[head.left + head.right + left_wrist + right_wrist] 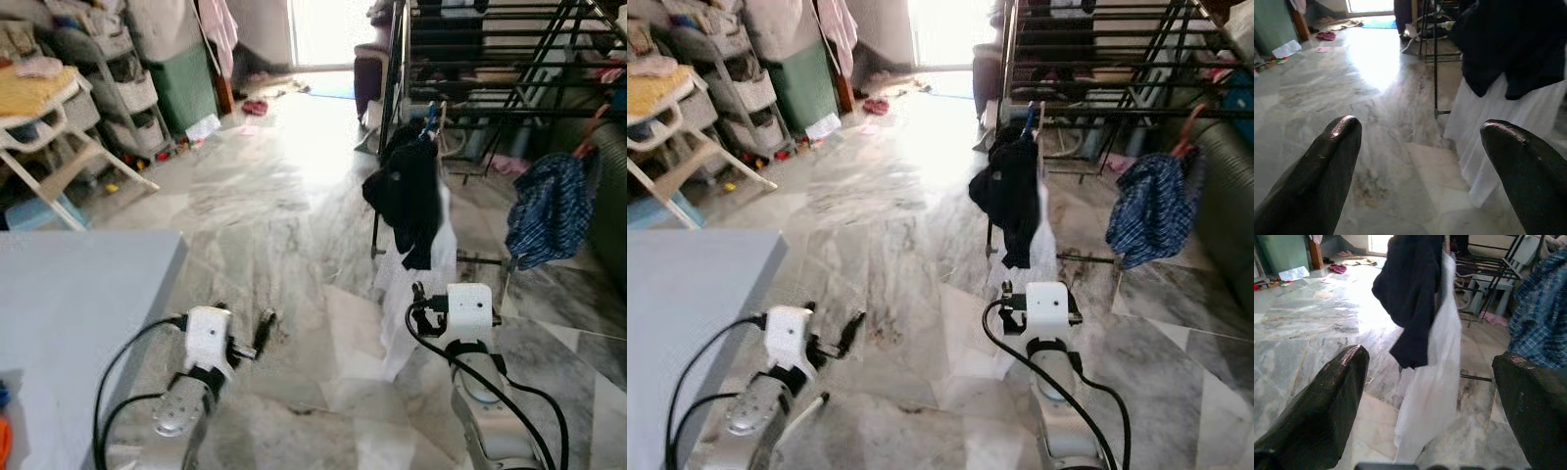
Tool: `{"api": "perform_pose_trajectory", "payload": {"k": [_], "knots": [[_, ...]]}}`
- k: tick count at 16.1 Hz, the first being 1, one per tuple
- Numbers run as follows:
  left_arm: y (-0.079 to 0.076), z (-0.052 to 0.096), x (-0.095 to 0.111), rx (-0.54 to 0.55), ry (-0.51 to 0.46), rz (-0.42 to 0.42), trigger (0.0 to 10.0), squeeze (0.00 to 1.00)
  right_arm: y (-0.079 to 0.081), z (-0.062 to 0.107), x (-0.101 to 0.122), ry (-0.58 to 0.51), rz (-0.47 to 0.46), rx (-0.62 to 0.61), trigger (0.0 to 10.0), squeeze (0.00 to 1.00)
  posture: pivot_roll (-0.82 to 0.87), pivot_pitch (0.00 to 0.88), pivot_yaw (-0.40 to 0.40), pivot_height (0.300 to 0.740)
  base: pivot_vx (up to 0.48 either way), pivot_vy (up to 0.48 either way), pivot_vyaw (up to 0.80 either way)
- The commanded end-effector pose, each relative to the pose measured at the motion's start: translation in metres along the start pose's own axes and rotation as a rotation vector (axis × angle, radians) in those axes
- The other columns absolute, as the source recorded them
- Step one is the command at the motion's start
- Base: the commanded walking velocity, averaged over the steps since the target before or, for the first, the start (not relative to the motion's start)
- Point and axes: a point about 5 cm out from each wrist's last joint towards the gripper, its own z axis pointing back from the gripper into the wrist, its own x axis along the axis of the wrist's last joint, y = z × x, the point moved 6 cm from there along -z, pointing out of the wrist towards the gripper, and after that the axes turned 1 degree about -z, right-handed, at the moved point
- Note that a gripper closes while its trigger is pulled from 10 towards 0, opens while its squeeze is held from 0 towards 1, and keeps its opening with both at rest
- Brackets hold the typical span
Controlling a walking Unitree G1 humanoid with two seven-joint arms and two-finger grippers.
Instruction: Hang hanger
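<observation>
Both arms were nearest the head camera, at 7 and 5 o'clock. Left gripper stood open with fingers wide apart, empty, over the marble floor. Right gripper likewise stood open and empty, aimed at the clothes. A black garment over a white garment hung on the drying rack at 1 o'clock; their hanger was barely visible on top. A blue checked shirt hung at 2 o'clock. Grey tabletop at 9 o'clock.
</observation>
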Motion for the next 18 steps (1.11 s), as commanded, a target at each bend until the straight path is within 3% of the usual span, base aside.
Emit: {"api": "perform_pose_trajectory", "payload": {"k": [1,2,16,18], "knots": [[0.001,0.0,0.004,-0.006,-0.006,-0.002,10.0,0.0,0.0,-0.001,0.0,0.0,0.002,0.003,10.0,0.0,-0.13,0.0,0.1,0.74,0.0,0.0,0.0],[0.002,-0.001,0.005,0.001,-0.007,0.034,10.0,0.0,0.001,0.0,-0.001,0.003,0.004,0.007,10.0,0.0,-0.13,0.0,0.098,0.74,0.0,0.0,0.0],[-0.006,0.0,0.001,-0.041,0.001,0.036,10.0,0.0,0.005,-0.003,0.001,-0.002,0.011,0.019,10.0,0.0,-0.13,0.0,0.087,0.74,0.313,0.0,0.0],[-0.012,0.003,-0.006,-0.07,0.023,0.023,10.0,0.0,0.0,-0.004,-0.002,0.012,0.001,-0.005,10.0,0.0,-0.14,0.0,0.091,0.74,0.416,0.0,0.0]]}}
